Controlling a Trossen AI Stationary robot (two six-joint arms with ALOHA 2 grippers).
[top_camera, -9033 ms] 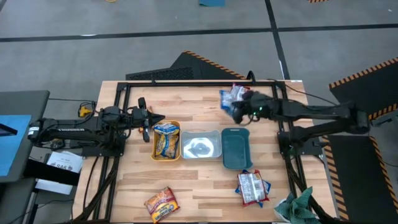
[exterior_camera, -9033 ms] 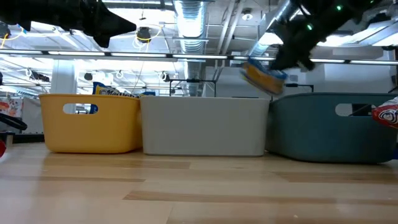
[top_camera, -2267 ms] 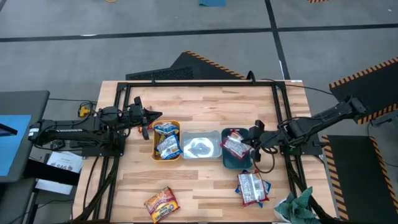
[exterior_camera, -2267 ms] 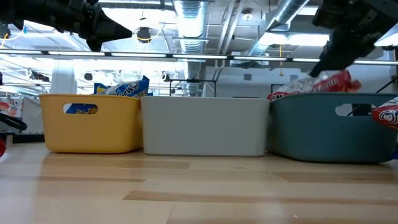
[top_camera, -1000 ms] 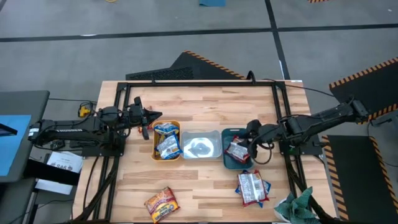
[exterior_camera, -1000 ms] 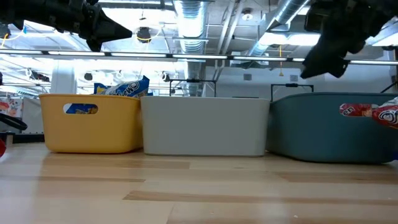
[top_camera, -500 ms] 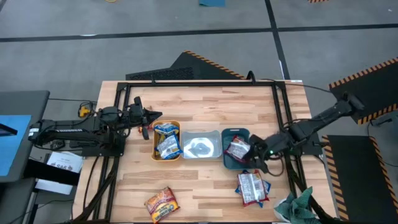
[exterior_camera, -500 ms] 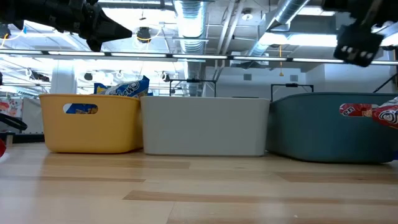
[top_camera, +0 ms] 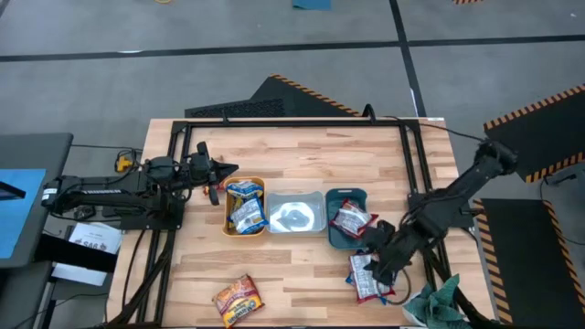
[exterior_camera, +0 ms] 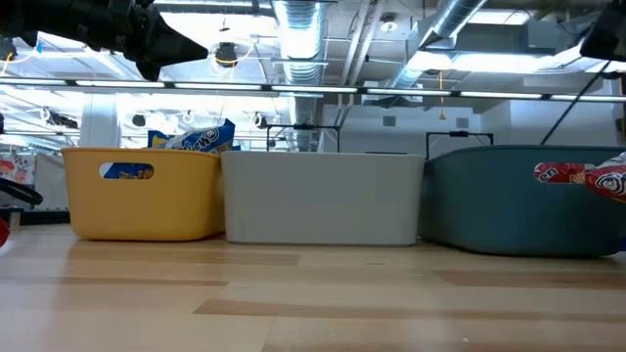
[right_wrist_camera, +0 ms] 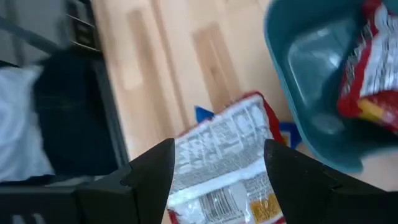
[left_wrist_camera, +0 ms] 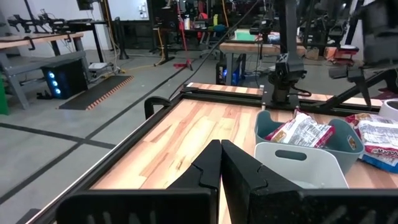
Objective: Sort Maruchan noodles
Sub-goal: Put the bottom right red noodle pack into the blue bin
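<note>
My right gripper (top_camera: 377, 265) hangs open above a white-and-red noodle packet (right_wrist_camera: 221, 155) that lies flat on the table near the right front corner. Its two fingers hover well above the packet without touching it. A blue packet edge (right_wrist_camera: 202, 114) peeks out from under that packet. Another white-and-red packet (top_camera: 349, 219) lies in the teal tray (top_camera: 348, 240). Blue-and-yellow packets (top_camera: 243, 203) fill the orange tray (top_camera: 227, 212). A red-orange packet (top_camera: 238, 299) lies near the front left. My left gripper (top_camera: 220, 172) is shut, level, left of the orange tray.
A clear tray (top_camera: 295, 230) stands between the orange and teal ones. A green cloth (top_camera: 437, 303) is bunched at the front right corner, close to my right arm. A black frame rail (top_camera: 292, 122) runs along the table's far side. Bare wood lies in the front middle.
My right gripper has swung from above the teal tray toward the table's near edge and tipped further downward, ending over the white-and-red packet on the table. The packet in the teal tray has stayed where it lay.
</note>
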